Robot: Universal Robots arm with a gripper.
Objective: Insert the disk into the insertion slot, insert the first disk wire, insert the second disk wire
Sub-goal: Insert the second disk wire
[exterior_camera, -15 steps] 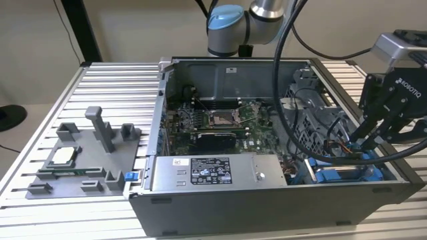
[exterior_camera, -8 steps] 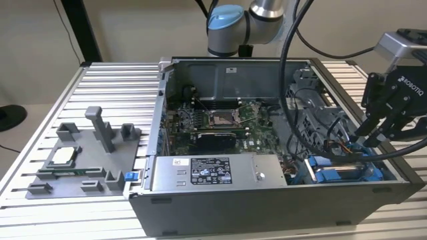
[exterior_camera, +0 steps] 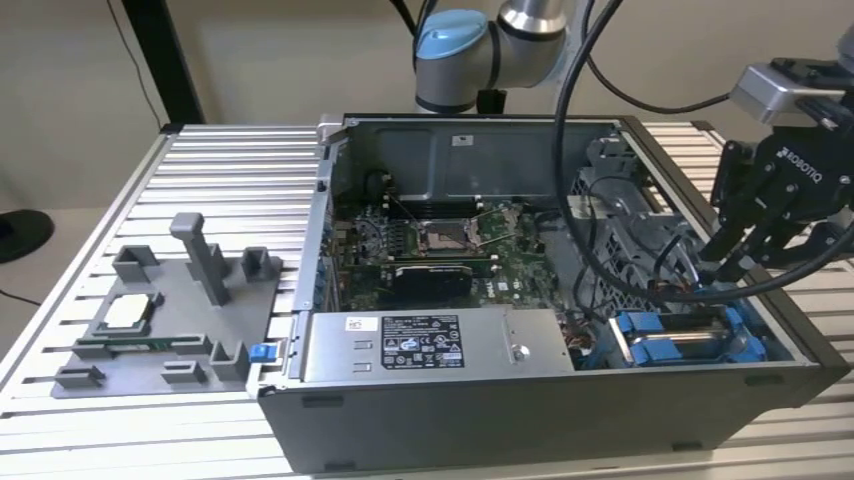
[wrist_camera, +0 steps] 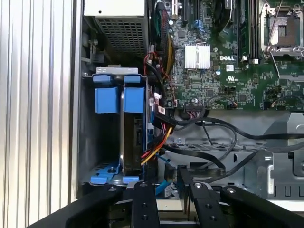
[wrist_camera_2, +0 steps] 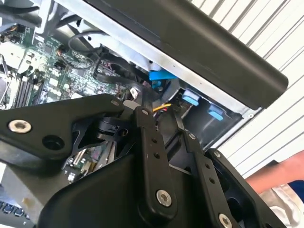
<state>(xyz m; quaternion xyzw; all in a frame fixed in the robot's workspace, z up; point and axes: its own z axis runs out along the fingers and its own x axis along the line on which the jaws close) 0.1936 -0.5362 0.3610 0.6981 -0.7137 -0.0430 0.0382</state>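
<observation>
The disk (exterior_camera: 681,348), silver in its blue carrier, sits in the insertion slot (exterior_camera: 755,322) at the case's front corner on the exterior view's right. In the first wrist view the disk (wrist_camera: 130,137) stands edge-on in the bay, blue tabs at both ends. A yellow, red and black disk wire (wrist_camera: 154,147) runs to the disk's near end. My gripper (exterior_camera: 727,272) reaches down into the case just behind the disk. Its fingers (wrist_camera: 142,199) stand open around a dark connector beside a blue cable (wrist_camera: 161,187). In the second wrist view the gripper (wrist_camera_2: 160,114) has the yellow wire (wrist_camera_2: 161,107) at its tips.
The grey labelled power-supply box (exterior_camera: 427,345) lies along the case's front wall. The motherboard (exterior_camera: 441,240) fills the middle, with black cables (wrist_camera: 223,128) looping beside the bay. A grey fixture (exterior_camera: 160,320) stands on the slatted table. A person's hand (wrist_camera_2: 280,175) is near the case.
</observation>
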